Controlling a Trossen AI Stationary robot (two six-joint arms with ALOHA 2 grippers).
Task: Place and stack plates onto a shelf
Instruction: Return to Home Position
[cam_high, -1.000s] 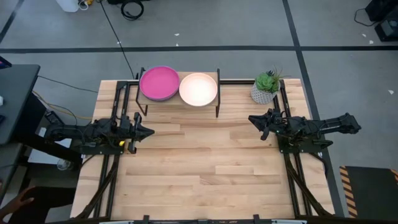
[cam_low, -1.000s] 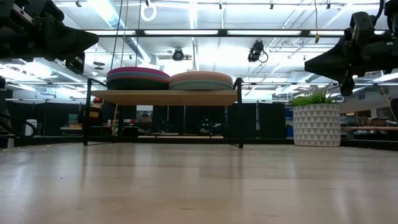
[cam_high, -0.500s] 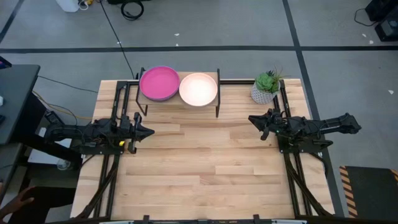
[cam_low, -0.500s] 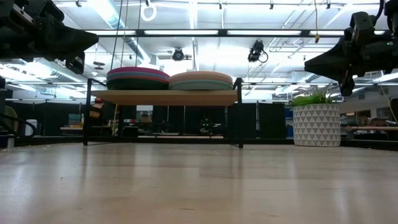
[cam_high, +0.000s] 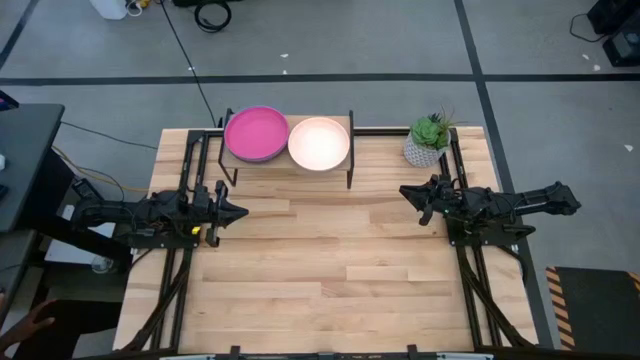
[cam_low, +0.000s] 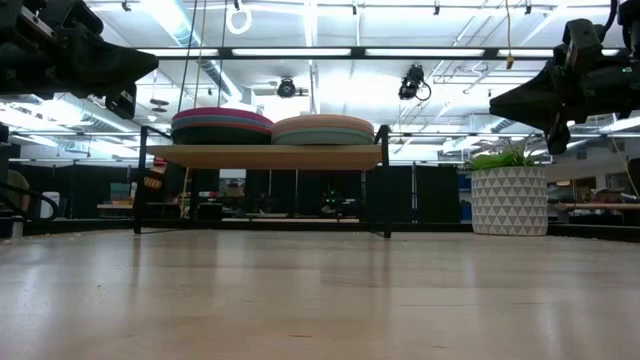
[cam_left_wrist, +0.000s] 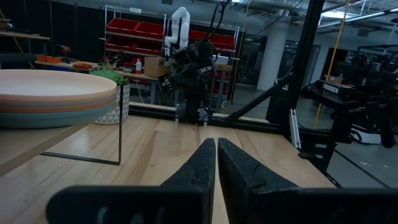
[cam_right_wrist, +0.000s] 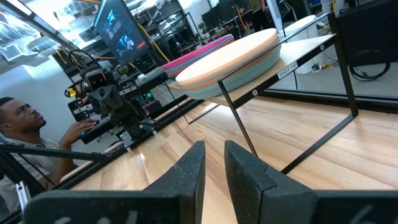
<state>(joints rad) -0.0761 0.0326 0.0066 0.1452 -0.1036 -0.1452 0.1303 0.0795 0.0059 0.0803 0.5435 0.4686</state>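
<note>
all the plates up on the shelf, both my arms level at the table's sides

the shelf (cam_high: 350, 121) stands at the far edge of the table (cam_high: 330, 270), its long axis running left to right. two flat stacks sit side by side on its board, the magenta plate (cam_high: 256, 133) topping the left one and the cream plate (cam_high: 319, 143) the right, rims just beside each other. my left gripper (cam_high: 238, 211) hangs over the left side, pointing inward, fingers pressed together on nothing. my right gripper (cam_high: 405, 190) faces it from the right, near the potted plant (cam_high: 425, 146), fingers a narrow slit apart. open wood runs between us and in front of the shelf.
</note>
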